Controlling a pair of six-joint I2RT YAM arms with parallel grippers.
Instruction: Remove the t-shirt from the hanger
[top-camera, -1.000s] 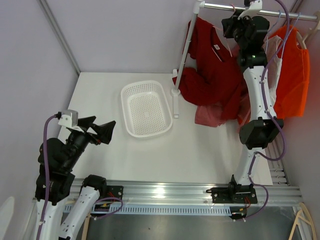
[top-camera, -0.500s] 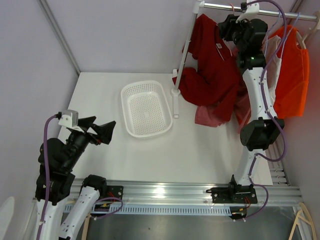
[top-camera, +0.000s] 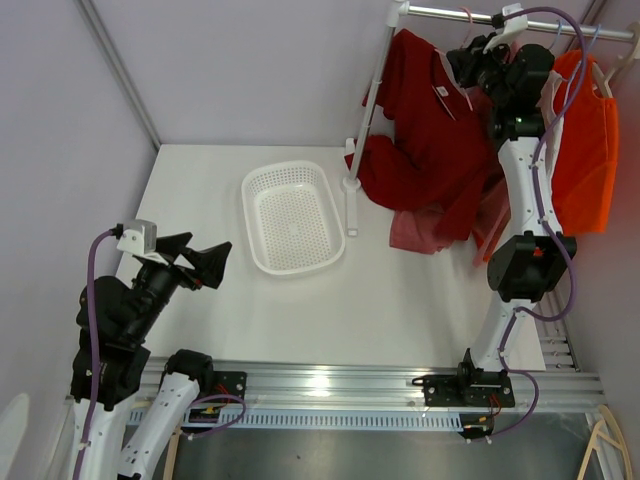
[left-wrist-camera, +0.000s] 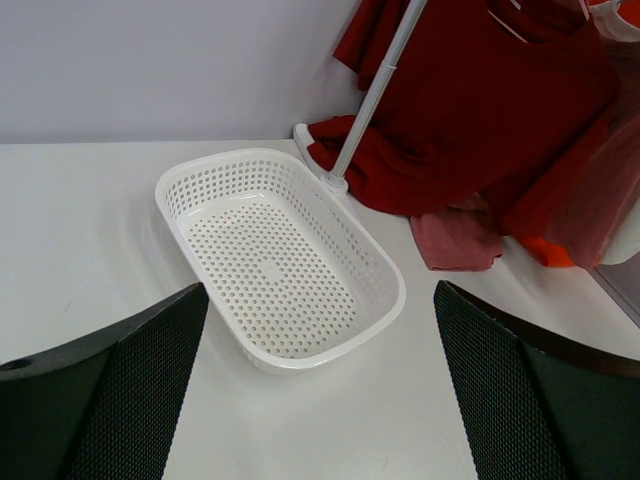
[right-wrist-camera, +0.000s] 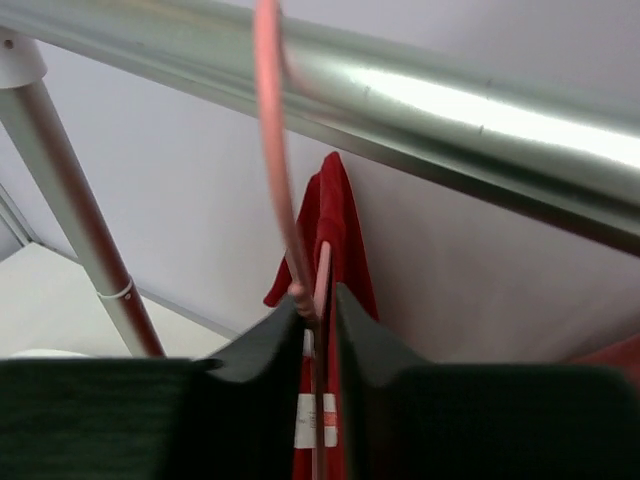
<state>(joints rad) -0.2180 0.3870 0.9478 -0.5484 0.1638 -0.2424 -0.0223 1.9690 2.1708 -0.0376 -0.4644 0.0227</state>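
A dark red t-shirt (top-camera: 425, 120) hangs on a pink hanger (right-wrist-camera: 285, 190) hooked over the metal rail (top-camera: 560, 25) at the back right; it also shows in the left wrist view (left-wrist-camera: 480, 110). My right gripper (top-camera: 470, 55) is raised to the rail and is shut on the hanger's neck just below the hook (right-wrist-camera: 318, 300), with the shirt's collar and label hanging beyond the fingers. My left gripper (top-camera: 200, 262) is open and empty, high over the near left of the table, facing the basket.
A white perforated basket (top-camera: 292, 216) lies on the table left of the rack's upright pole (top-camera: 365, 130). A pink cloth (top-camera: 420, 232) lies under the red shirt. An orange garment (top-camera: 585, 130) and a white one hang on the rail to the right.
My right arm's wrist has shifted to the right along the rail, and the shirt's top has swung slightly with it. The left arm has not moved.
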